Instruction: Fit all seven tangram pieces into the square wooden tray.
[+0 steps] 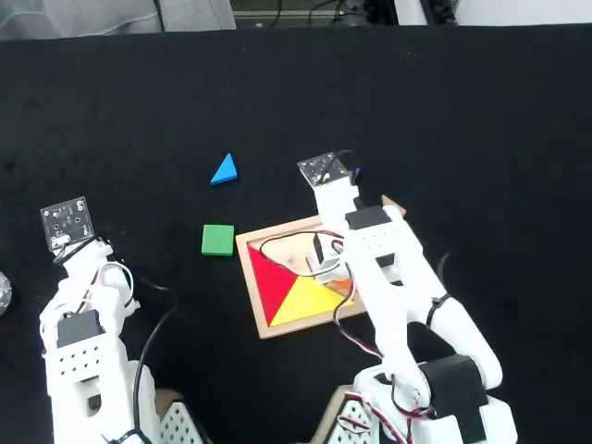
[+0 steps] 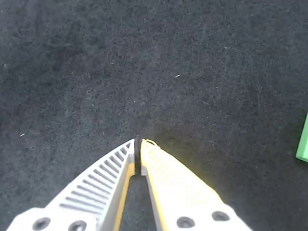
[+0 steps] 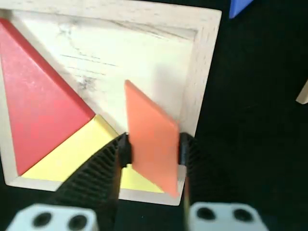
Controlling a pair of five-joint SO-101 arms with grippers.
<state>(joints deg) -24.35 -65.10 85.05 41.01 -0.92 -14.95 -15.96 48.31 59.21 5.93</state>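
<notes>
Right gripper [image 3: 150, 147] is clamped on an orange piece [image 3: 149, 130] above the wooden tray [image 1: 248, 268] at centre frame; left gripper [image 2: 138, 147], at lower left, is closed and empty.

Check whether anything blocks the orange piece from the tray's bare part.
Nothing visible does. The right gripper holds the orange piece above the tray; the red triangle and yellow triangle fill the other half.

A black tablecloth [image 1: 481, 111] spreads wide, with grey fabric [image 1: 92, 14] beyond it.
</notes>
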